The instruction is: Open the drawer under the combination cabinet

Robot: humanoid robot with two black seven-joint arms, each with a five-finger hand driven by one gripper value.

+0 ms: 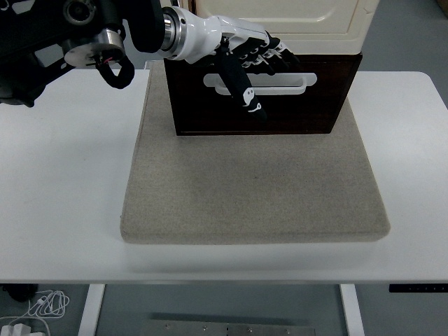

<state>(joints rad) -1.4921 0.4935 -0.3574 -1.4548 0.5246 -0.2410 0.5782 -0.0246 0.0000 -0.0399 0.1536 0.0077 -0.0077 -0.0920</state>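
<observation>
The dark brown drawer (315, 105) sits under the cream cabinet (294, 17), at the back of the grey mat (252, 189). Its front faces me and carries a long white handle (283, 82). My left hand (253, 66), white and black, reaches in from the upper left and lies across the left half of the drawer front. Its fingers (276, 54) are stretched out along the drawer's top edge, just above the handle. The thumb (246, 98) points down across the handle. It grips nothing that I can see. The right arm is out of view.
The mat lies on a white table (63, 182). My left forearm (105, 35) and its cables hang over the table's back left corner. A grey floor shows past the table's right edge.
</observation>
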